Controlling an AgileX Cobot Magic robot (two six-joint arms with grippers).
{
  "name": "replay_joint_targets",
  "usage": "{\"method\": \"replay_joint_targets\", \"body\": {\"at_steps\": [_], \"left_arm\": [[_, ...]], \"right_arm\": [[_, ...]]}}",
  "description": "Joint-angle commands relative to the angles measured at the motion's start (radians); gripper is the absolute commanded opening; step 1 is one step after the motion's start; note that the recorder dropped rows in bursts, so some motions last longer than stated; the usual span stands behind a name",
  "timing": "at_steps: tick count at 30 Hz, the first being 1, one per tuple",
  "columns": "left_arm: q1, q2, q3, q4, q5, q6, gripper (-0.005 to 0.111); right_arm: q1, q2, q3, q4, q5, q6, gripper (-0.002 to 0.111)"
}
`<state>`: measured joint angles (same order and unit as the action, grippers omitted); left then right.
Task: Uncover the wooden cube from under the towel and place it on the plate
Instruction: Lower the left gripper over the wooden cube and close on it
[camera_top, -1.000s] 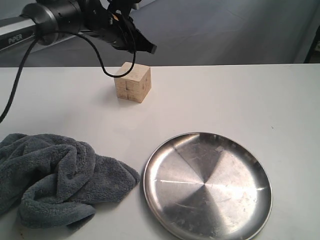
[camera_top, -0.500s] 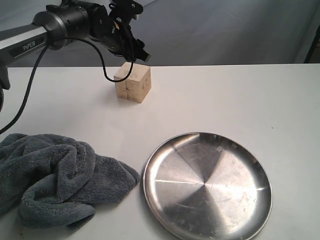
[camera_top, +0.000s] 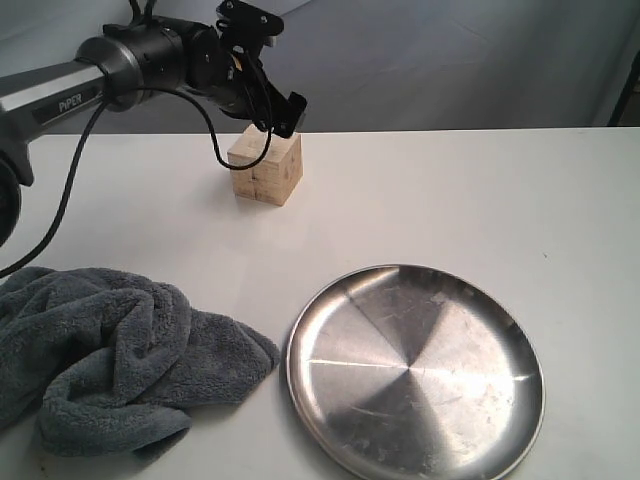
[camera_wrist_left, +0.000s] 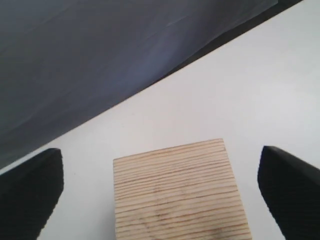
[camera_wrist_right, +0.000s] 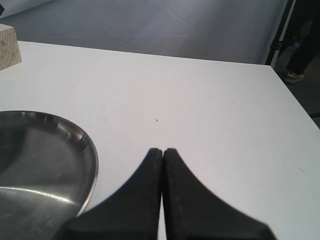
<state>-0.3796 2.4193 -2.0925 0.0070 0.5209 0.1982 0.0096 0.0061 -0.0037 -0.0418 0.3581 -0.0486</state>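
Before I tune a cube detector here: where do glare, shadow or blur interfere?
Exterior view: evenly lit, sharp; the plate carries streaky glare, the wooden cube throws only a faint shadow. Left wrist view: cube grain crisp, backdrop soft. Right wrist view: plate rim glints, close jaws are featureless black.

- Cube (camera_top: 266, 168) sits on bench (camera_top: 480, 190), at the back, left of centre.
- Plate (camera_top: 415, 370) on bench at front, right of centre, well apart from cube.
- Towel (camera_top: 110, 355) at front left, just beside plate.
- Left claw (camera_wrist_left: 160, 190) over cube, one finger either side, both clear.
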Motion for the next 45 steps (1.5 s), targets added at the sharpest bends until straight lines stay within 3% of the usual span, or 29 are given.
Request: {"method": "replay_joint_targets", "body": {"at_steps": [1,25,33,45], "left_arm": [[0.001,0.026,-0.005,0.001,-0.001,-0.006,0.104],[0.003,0.079,-0.007,-0.03,0.06,0.024,0.104],[0.003,0.098,-0.007,-0.026,-0.028,0.022,0.104],[0.003,0.121,-0.007,-0.027,-0.024,0.024,0.103]], "right_arm": [[0.002,-0.006,0.004,0.005,-0.007,-0.003,0.0],[0.002,-0.006,0.004,0.005,-0.007,-0.003,0.0],[0.002,-0.006,0.004,0.005,-0.007,-0.003,0.0],[0.002,-0.006,0.004,0.005,-0.007,-0.003,0.0]]}}
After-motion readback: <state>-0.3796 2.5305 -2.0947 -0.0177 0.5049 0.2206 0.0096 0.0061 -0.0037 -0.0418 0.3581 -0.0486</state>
